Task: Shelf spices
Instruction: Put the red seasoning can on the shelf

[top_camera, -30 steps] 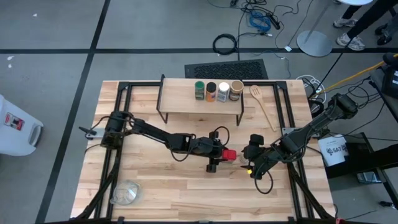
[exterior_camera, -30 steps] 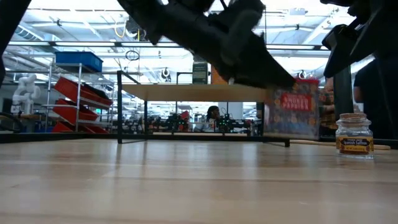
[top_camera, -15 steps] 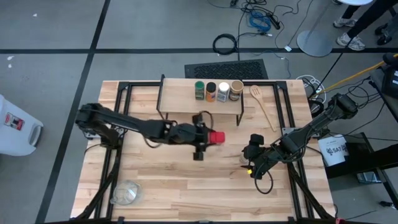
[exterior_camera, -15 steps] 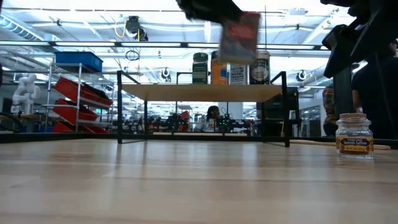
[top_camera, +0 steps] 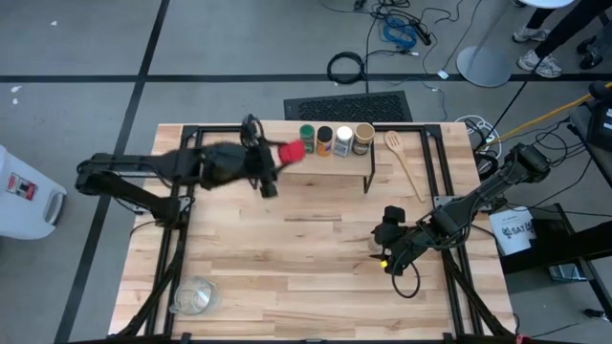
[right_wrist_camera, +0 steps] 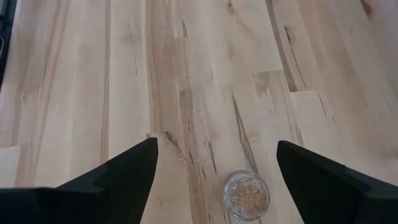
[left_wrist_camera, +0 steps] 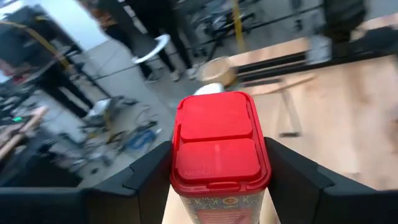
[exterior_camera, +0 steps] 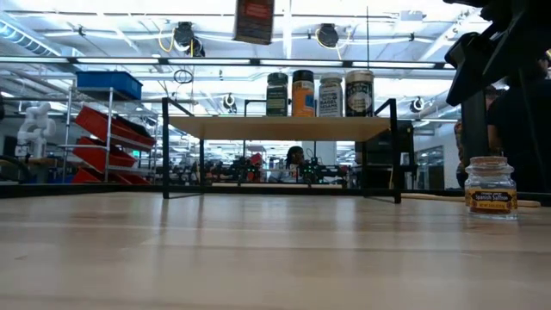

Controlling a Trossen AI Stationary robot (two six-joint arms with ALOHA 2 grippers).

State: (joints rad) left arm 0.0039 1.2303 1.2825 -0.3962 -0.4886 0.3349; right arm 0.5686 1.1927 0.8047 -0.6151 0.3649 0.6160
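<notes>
My left gripper is shut on a red square tin and holds it in the air over the left part of the shelf. In the low view the tin hangs higher than the jar tops. Several spice jars stand in a row on the shelf's plank. A small glass jar stands on the table at the right. My right gripper hovers open above that jar, without touching it. My left gripper pinches the tin between its two fingers, one on each of two opposite sides, at the red lid and just under it. The fingers come nearly level from the table's left. The tin stands about upright, lid up, lifted clear of shelf and table.
A wooden spoon lies on the table right of the shelf. A clear glass bowl sits near the front left corner. The shelf's plank is bare left of the jars.
My left gripper has carried the red tin up off the table's middle, toward the far edge and leftward, to a place over the shelf's left part. The tin has stayed upright in the hold.
</notes>
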